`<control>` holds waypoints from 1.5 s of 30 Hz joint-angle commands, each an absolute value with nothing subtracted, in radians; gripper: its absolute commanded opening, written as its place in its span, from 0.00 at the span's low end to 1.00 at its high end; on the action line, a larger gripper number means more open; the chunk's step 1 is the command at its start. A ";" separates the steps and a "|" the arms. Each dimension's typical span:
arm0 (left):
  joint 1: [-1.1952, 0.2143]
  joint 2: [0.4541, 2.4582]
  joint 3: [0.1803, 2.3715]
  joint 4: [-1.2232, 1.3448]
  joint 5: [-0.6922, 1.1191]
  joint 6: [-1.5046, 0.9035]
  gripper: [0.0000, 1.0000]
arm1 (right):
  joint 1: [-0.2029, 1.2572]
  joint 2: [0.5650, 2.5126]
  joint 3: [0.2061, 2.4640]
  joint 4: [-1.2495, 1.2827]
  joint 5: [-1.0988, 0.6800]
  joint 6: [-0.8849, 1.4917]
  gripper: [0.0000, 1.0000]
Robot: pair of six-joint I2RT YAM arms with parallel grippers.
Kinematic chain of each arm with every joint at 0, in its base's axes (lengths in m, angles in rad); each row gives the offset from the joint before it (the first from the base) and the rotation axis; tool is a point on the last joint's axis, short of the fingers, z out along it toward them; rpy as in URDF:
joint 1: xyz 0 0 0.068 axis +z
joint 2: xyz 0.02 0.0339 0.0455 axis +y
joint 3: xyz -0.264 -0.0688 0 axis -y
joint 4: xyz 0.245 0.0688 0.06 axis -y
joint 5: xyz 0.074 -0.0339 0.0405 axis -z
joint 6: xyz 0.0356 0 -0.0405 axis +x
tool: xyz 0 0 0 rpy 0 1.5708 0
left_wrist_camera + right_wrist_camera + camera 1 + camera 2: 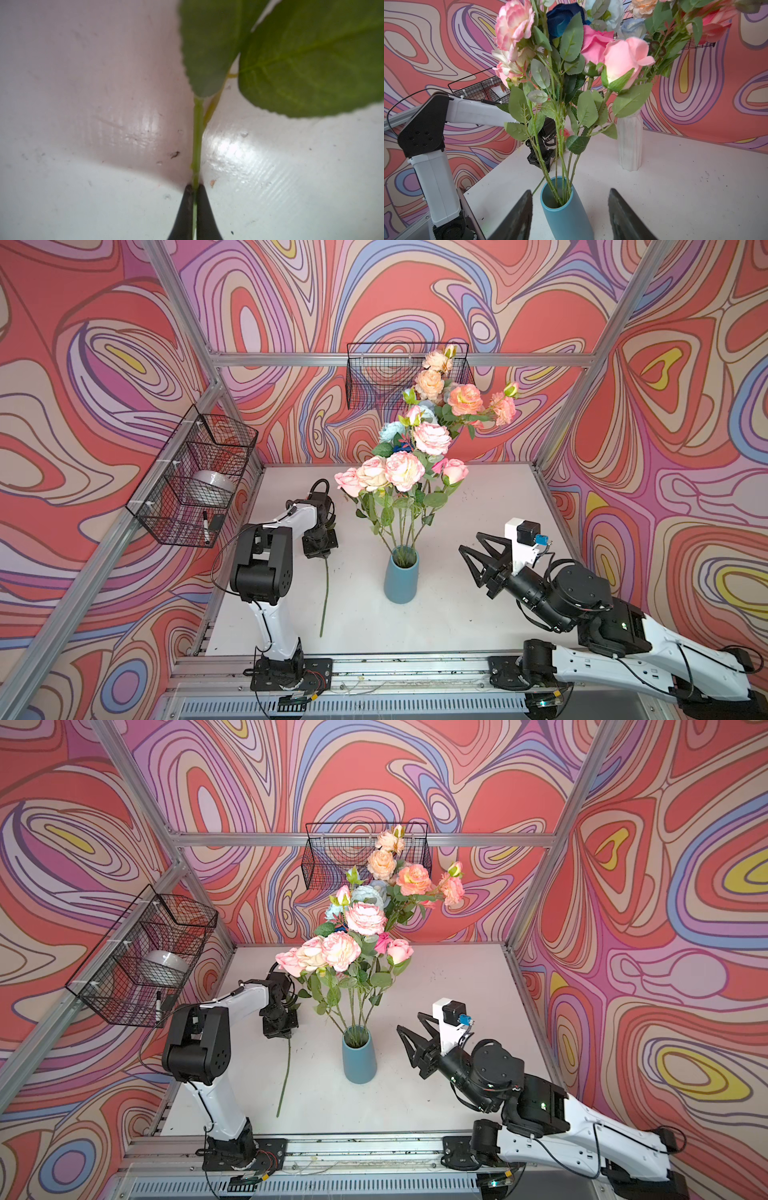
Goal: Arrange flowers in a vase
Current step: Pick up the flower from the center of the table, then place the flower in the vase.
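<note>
Swirly pink-red wall panels (124, 344) box in a white table (457, 614). L gripper (194, 187) is pinched tight on a thin green stem (197, 135), tips right down at the tabletop. Two leaves (301, 62) fan out just beyond the pinch. In a top view it sits at approx 10 o'clock from the blue vase (401, 576), w/ the stem's long bare end trailing flat on the table toward 6 o'clock. That stem's bloom is hidden under the wrist, so can't tell its colour.

R gripper (570, 190) hangs wide, holding nothing. In the R wrist view its jaws frame the vase mouth w/o touching. In a top view it's near the vase at 3 o'clock, apart.

Rest of the flowers (399, 472): pink & cream heads stand in the blue vase. Peach & pale-blue ones rise behind at 12 o'clock, in a white vase (629, 143).

Risks, as I judge them:
- Skinny stem w/ a long tail may pivot or slip in the jaws on lift.
- Vase mouth is crowded, so an incoming stem could snag leaves or tip the narrow vase.
- R arm is close enough to bump the vase too.
</note>
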State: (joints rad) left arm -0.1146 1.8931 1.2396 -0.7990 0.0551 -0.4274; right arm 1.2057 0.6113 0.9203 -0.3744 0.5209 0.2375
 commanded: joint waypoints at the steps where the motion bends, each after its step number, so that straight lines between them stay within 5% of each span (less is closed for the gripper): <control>1: -0.112 1.869 1.229 -0.770 0.054 -0.438 0.00 | 1.209 0.608 0.914 -0.377 0.535 0.240 0.59; 14: -0.114 1.315 1.111 -0.721 -0.026 -0.528 0.00 | 1.209 0.622 0.942 -0.377 0.531 0.234 0.59; 29: -0.124 0.829 1.319 -0.829 0.053 -0.552 0.00 | 1.209 0.715 1.063 -0.357 0.387 0.177 0.61; 40: -0.126 0.695 1.509 -0.716 0.433 -0.559 0.00 | 1.216 1.087 1.415 -0.469 0.005 0.120 0.67; 45: -0.151 0.675 1.468 -0.573 0.625 -0.587 0.00 | 1.273 1.311 1.622 -0.482 0.027 0.091 0.67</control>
